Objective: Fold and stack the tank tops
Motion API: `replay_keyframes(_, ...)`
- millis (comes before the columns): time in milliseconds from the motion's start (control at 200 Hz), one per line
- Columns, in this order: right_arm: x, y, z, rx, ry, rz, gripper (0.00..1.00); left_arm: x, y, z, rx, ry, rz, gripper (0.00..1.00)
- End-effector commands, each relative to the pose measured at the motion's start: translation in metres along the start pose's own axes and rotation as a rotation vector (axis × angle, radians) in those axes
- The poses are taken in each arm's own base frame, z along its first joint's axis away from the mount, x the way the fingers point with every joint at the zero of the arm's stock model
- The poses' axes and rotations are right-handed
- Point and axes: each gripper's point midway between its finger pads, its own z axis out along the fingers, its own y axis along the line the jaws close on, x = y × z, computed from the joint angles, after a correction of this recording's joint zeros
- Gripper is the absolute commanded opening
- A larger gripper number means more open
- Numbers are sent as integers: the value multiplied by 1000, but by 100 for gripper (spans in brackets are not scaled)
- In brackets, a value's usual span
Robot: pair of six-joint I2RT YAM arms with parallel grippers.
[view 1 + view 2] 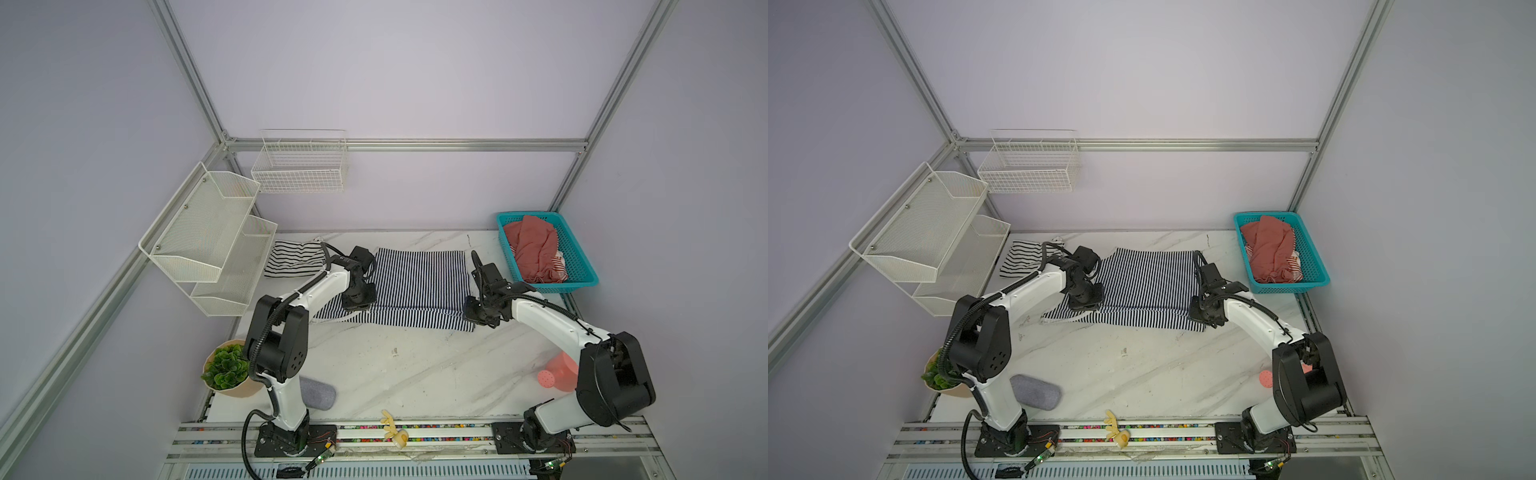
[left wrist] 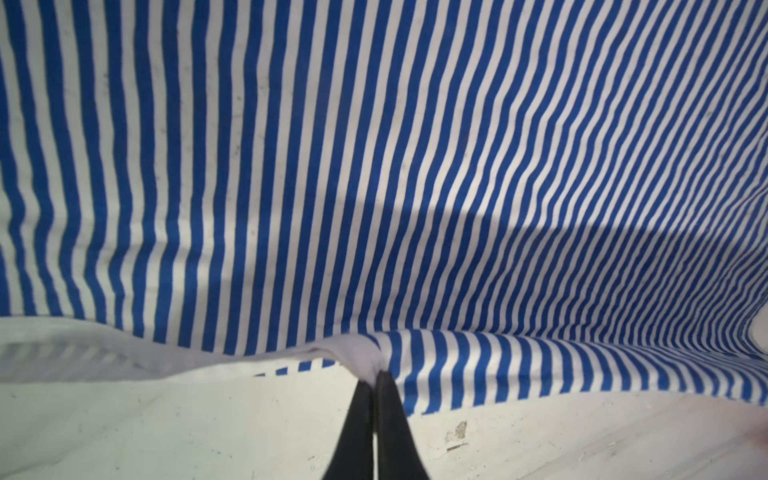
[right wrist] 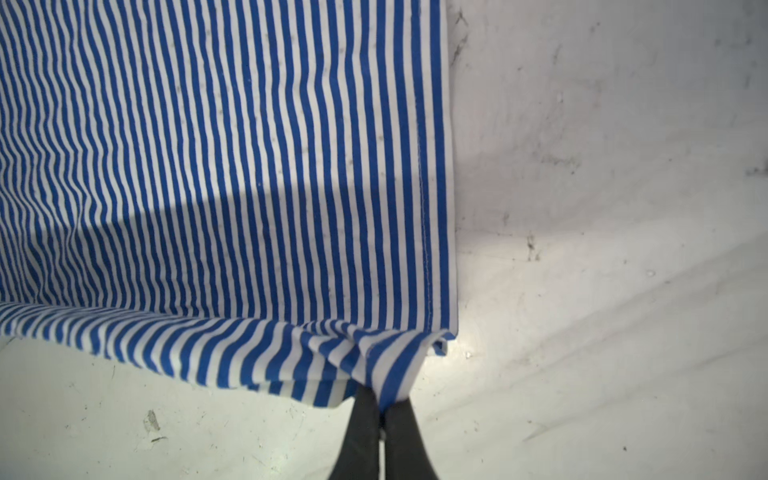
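Observation:
The thin-striped navy-and-white tank top lies spread across the back middle of the marble table in both top views. My left gripper is shut on its white-trimmed near edge; in a top view the left gripper sits at the cloth's near left. My right gripper is shut on the near right corner of the same tank top; from above the right gripper sits at that corner. The wide-striped white tank top lies folded at the back left, partly behind the left arm.
A teal basket with red cloth stands at the back right. White mesh shelves and a wire basket hang at the left. A potted plant, a grey pouch and a pink watering can stand near the front.

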Motion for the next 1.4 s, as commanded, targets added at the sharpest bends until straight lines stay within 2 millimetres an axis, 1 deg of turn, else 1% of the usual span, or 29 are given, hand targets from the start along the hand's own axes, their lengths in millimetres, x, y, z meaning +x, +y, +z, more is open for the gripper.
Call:
replay_keyframes(0, -10, 0, 4, -9, 20, -71, 0, -31, -11, -22, 24, -72, 56, 0)
replay_keyframes(150, -32, -1, 13, -23, 26, -92, 0, -54, -10, -24, 14, -95, 69, 0)
replay_keyframes(230, -44, 2, 17, -33, 25, -102, 0, -62, -12, -23, 20, -92, 79, 0)
replay_keyframes(350, -60, 6, 23, -52, 21, -114, 0, -69, -15, -19, 31, -81, 97, 0)
replay_keyframes(460, -70, 7, 32, -65, 34, -116, 0, -72, -19, -10, 52, -56, 102, 0)
replay_keyframes(595, -76, 5, 46, -72, 61, -113, 0, -75, -21, 3, 60, -29, 104, 0)
replay_keyframes(700, -83, 2, 54, -72, 64, -111, 0, -79, -22, 9, 58, -26, 100, 0)
replay_keyframes(915, -96, 2, 64, -76, 63, -103, 0, -96, -26, 12, 77, -43, 91, 0)
replay_keyframes(990, -98, 2, 65, -75, 64, -96, 0, -102, -29, 13, 89, -46, 89, 0)
replay_keyframes(1120, -102, 2, 62, -75, 55, -86, 0, -105, -36, 13, 114, -40, 89, 0)
replay_keyframes(1245, -108, 2, 56, -72, 34, -77, 0, -109, -38, 13, 121, -46, 87, 0)
replay_keyframes(1350, -110, 0, 56, -70, 31, -70, 0, -111, -40, 17, 128, -41, 89, 0)
replay_keyframes(1395, -110, -1, 59, -67, 36, -66, 0, -112, -41, 19, 131, -39, 89, 4)
